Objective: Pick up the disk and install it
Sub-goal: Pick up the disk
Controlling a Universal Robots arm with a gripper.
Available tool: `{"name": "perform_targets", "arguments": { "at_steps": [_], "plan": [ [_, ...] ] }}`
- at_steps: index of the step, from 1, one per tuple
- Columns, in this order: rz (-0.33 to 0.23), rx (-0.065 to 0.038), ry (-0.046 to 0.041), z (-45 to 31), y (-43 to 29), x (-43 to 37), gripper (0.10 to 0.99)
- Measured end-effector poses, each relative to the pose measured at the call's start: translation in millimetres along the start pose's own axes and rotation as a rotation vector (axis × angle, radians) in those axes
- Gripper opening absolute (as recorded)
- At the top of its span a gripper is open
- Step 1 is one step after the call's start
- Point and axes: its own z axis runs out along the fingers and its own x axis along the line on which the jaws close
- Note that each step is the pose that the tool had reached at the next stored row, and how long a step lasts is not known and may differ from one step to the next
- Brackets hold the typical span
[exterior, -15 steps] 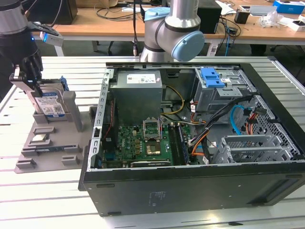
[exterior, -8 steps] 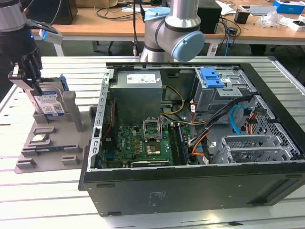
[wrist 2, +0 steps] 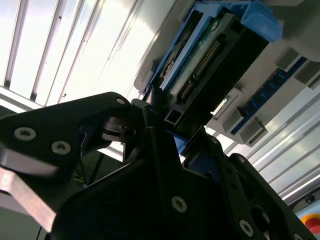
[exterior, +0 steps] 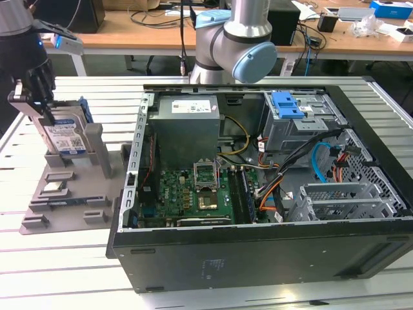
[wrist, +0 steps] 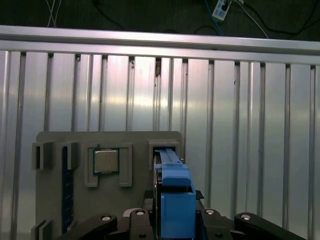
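Closest of all is the black gripper (wrist 2: 170,127), looming in both wrist views, its two fingers (wrist 2: 155,140) pinched on the upper end of the disk (wrist 2: 210,55), one on either side, with the blue bracket showing between them. In the exterior view the disk stands on edge, leaning a little, at that view's far left. Its lower end is down in the slot of a grey holder (exterior: 97,152); whether it rests on the slot's floor I cannot tell. An upright post of the holder rises just beside the disk's labelled face, on the exterior view's right. Flat on the same holder lie a processor chip (wrist: 106,161) in a square recess and a memory stick (wrist: 65,185) in a narrow groove, both near the disk's foot but apart from it. The holder sits on a ribbed aluminium surface (exterior: 64,271), just beside the open computer case (exterior: 258,258), whose metal side rim stands between holder and interior. Inside the case are a grey power supply (exterior: 187,126), a green motherboard (exterior: 193,194), loose orange and blue cables (exterior: 319,161), and a drive cage with a blue latch (exterior: 288,103), well apart from the disk. The arm (exterior: 235,39) rises behind the case.
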Motion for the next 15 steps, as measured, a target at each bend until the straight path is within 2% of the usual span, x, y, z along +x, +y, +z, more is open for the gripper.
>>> {"name": "perform_targets", "arguments": {
  "at_steps": [4, 15],
  "plan": [
    [0.0, 0.0, 0.0, -8.6, 0.4, -0.2, 0.369],
    [0.0, 0.0, 0.0, -23.3, 1.0, -0.5, 0.369]
  ]
}}
